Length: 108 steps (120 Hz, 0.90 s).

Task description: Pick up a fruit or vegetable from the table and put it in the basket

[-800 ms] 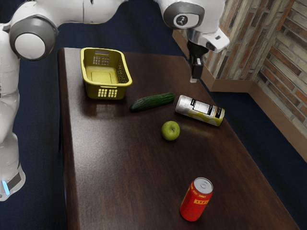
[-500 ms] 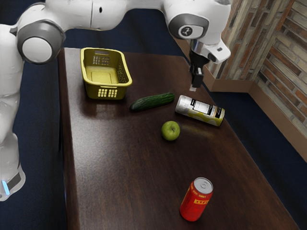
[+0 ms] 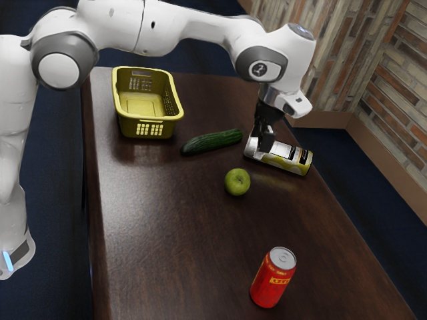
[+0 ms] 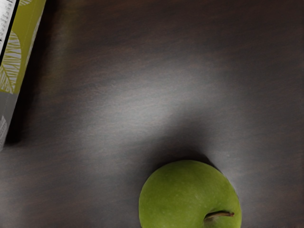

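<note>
My gripper (image 3: 261,143) is above the table in the exterior view, in front of the lying white-and-yellow can's near end, its two fingers apart. A green apple (image 3: 237,182) rests on the tabletop, lower and to the exterior view's left of the fingertips. In the wrist view the apple (image 4: 185,194), with its stem visible, is at the lower edge. A dark green cucumber (image 3: 212,141) lies between the can and the yellow basket (image 3: 127,126). Nothing is seen inside the basket.
The white-and-yellow can (image 3: 287,157) lies on its side by the table's right edge in the exterior view; part of it appears in the wrist view (image 4: 14,57). A red can (image 3: 272,279) stands upright toward the exterior view's bottom on the brown table (image 3: 167,227).
My hand has come down and toward the exterior view's left, now covering part of the lying can, and has turned somewhat. Apple, cucumber, basket and cans stay where they were.
</note>
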Available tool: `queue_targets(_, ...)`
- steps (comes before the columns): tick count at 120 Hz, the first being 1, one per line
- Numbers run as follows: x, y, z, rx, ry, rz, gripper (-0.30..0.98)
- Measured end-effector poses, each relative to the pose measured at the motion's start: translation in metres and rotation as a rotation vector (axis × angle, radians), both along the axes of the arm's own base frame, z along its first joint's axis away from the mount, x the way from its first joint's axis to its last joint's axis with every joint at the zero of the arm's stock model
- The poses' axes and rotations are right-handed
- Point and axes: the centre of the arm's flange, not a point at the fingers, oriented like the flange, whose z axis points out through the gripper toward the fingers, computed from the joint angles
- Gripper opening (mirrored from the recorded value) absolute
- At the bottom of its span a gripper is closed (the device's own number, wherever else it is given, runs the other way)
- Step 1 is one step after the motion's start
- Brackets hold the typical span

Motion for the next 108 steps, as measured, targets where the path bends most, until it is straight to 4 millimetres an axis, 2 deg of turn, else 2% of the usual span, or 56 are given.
queue_targets(9, -0.001, -0.002, -0.017, -0.023, 0.017, -0.001, 0.69)
queue_targets(23, 0.001, 0.006, -0.041, -0.048, 0.038, 0.014, 0.69)
queue_targets(57, 0.003, 0.004, -0.082, -0.097, 0.072, 0.018, 0.69)
queue_targets(108, -0.004, 0.009, -0.119, -0.137, 0.102, 0.038, 0.69)
